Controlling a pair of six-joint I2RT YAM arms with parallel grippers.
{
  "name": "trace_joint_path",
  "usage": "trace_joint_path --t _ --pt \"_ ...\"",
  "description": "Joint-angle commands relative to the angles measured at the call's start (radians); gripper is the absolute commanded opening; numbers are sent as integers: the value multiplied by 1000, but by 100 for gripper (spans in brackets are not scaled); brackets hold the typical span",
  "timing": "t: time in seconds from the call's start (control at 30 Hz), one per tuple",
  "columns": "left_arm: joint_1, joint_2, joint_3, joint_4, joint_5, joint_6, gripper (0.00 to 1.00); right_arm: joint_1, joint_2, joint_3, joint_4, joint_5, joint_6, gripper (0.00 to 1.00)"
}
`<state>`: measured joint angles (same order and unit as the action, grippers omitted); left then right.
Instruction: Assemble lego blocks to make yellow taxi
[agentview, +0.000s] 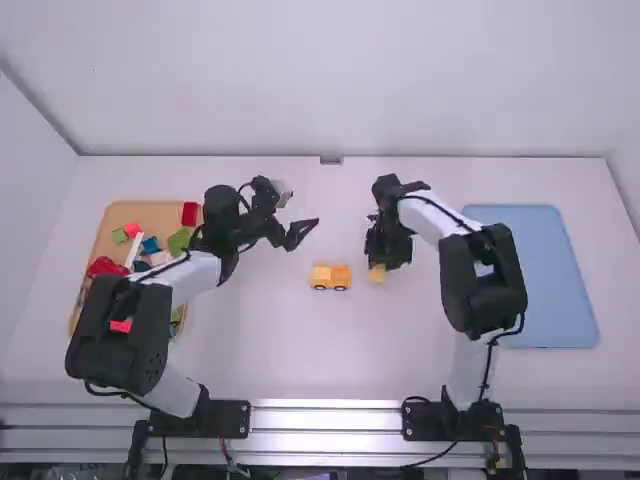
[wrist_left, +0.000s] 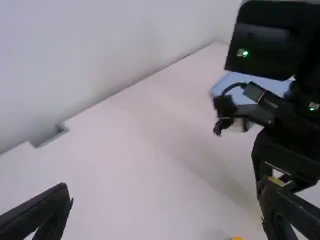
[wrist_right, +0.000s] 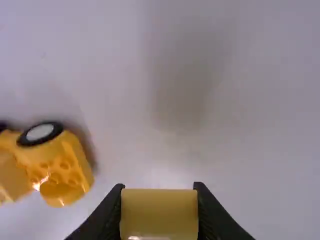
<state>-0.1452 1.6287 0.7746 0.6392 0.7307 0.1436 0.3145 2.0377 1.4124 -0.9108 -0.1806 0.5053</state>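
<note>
My left gripper (agentview: 301, 234) stands open over the table's back half, left of the middle; in the left wrist view the left gripper (wrist_left: 167, 212) has a wide gap with nothing held. Right of the middle, my right gripper (agentview: 378, 262) is low and shut on a yellow block (agentview: 377, 274). In the right wrist view the right gripper (wrist_right: 159, 212) has the yellow block (wrist_right: 159, 214) between its two fingers. The yellow taxi body (agentview: 330, 277), with black wheels, sits on the table left of that block; its wheel (wrist_right: 40, 132) and studs face the right wrist camera.
At the far left, a wooden tray (agentview: 150, 212) holds several loose colored blocks, partly under the left arm. A blue tray (agentview: 550, 280) lies at the right behind the right arm. The table (agentview: 270, 340) extends in front of the taxi body.
</note>
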Motion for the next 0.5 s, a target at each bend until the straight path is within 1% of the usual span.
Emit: trace_joint_path --t 0.0,0.03,0.07,0.1,0.2,0.23,0.27,0.33,0.47 --pt "1 0 -2 -8 -39 11 99 -10 22 -6 -5 -23 352 0" --pt "5 0 -4 -6 -39 10 99 -15 22 -6 -5 -21 399 0" --pt "7 0 -6 -2 -41 10 99 -15 27 -7 -5 -13 491 0" --pt "7 0 -8 2 -40 11 99 -14 29 -7 -6 -8 527 0" --pt "8 0 -11 16 -40 10 99 -10 34 -20 -3 19 766 0" --pt "7 0 -11 16 -40 10 99 -10 34 -21 -1 20 780 0" --pt "3 0 -11 16 -40 10 99 -4 34 -36 15 24 887 0" --pt "1 0 -11 16 -40 10 99 1 34 -68 55 16 997 0" --pt "1 0 -11 16 -40 10 99 -1 34 -132 129 -5 1099 0"
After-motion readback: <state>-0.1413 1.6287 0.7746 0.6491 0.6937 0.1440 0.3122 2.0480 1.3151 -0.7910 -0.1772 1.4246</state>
